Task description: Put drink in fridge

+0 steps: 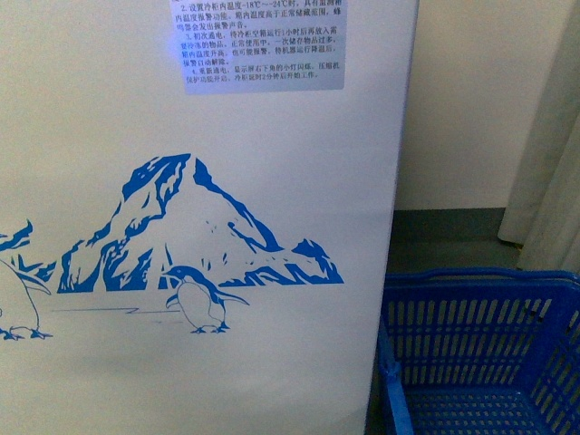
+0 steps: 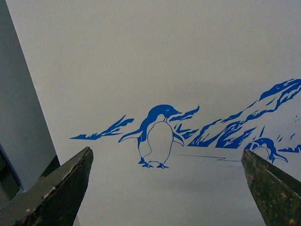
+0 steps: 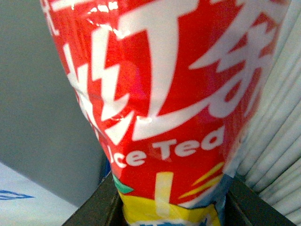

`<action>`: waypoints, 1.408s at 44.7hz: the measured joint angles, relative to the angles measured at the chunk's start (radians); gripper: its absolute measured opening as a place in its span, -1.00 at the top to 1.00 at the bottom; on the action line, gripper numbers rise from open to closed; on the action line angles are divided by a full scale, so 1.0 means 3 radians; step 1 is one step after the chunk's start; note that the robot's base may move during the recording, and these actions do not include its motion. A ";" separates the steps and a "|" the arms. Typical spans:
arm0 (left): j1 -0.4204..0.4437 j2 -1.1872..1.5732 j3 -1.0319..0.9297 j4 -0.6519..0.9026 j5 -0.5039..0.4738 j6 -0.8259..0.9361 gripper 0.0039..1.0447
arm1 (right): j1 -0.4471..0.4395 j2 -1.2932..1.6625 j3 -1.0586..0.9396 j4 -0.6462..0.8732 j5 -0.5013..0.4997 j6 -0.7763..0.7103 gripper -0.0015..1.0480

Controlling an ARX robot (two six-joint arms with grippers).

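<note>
The fridge (image 1: 227,136) fills the front view as a white wall with a blue mountain-and-penguin decal and a text sticker near its top; its lids are out of view. It also shows in the left wrist view (image 2: 155,56), close ahead. My left gripper (image 2: 167,188) is open and empty, its dark fingers (image 2: 61,188) spread wide before the penguin decal. My right gripper (image 3: 171,207) is shut on the drink (image 3: 160,94), whose red label with white lettering and "Ice Tea" fills the right wrist view. The yellow-blue lower label sits between the jaws. The cap is out of view.
A blue plastic basket (image 1: 480,353) stands on the floor right of the fridge. A pale wall and a light curtain (image 1: 544,136) lie behind it. A grey surface (image 3: 42,94) and pale ribbed folds (image 3: 277,141) flank the bottle. A grey panel (image 2: 19,94) edges the fridge.
</note>
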 joint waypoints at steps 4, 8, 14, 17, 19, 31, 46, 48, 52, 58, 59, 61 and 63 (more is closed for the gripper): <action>0.0000 0.0000 0.0000 0.0000 0.0001 0.0000 -0.85 | 0.0114 -0.0454 -0.0084 -0.0149 0.0173 -0.0078 0.27; 0.0000 0.0000 0.0000 0.0000 0.0001 0.0000 -0.85 | 0.0215 -0.0805 -0.0121 -0.0287 0.0299 -0.0121 0.27; 0.0000 0.0000 0.0000 0.0000 0.0001 0.0000 -0.85 | 0.0295 -0.1263 -0.0168 -0.0559 0.0482 -0.0098 0.27; 0.0000 0.0000 0.0000 0.0000 0.0001 0.0000 -0.85 | 0.0329 -0.1377 -0.0225 -0.0612 0.0585 -0.0095 0.27; 0.0000 0.0000 0.0000 0.0000 0.0000 0.0000 -0.85 | 0.0333 -0.1420 -0.0259 -0.0612 0.0595 -0.0093 0.27; 0.0000 0.0000 0.0000 0.0000 0.0001 0.0000 -0.85 | 0.0454 -0.1520 -0.0360 -0.0473 0.0656 -0.0123 0.27; 0.0000 0.0000 0.0000 0.0000 0.0001 0.0000 -0.85 | 0.0487 -0.1522 -0.0423 -0.0402 0.0666 -0.0193 0.27; 0.0000 0.0000 0.0000 0.0000 0.0001 0.0000 -0.85 | 0.0487 -0.1522 -0.0423 -0.0402 0.0665 -0.0196 0.27; 0.0000 0.0000 0.0000 0.0000 0.0001 0.0000 -0.85 | 0.0487 -0.1522 -0.0425 -0.0402 0.0666 -0.0197 0.27; 0.0000 0.0000 0.0000 0.0000 0.0001 0.0000 -0.85 | 0.0487 -0.1530 -0.0425 -0.0402 0.0666 -0.0197 0.27; 0.0000 0.0000 0.0000 0.0000 0.0001 0.0000 -0.85 | 0.0487 -0.1531 -0.0425 -0.0402 0.0666 -0.0197 0.27; 0.0000 0.0000 0.0000 0.0000 0.0001 0.0000 -0.85 | 0.0487 -0.1536 -0.0425 -0.0399 0.0666 -0.0197 0.27; 0.0000 0.0000 0.0000 0.0000 0.0001 0.0000 -0.85 | 0.0488 -0.1537 -0.0425 -0.0399 0.0666 -0.0197 0.27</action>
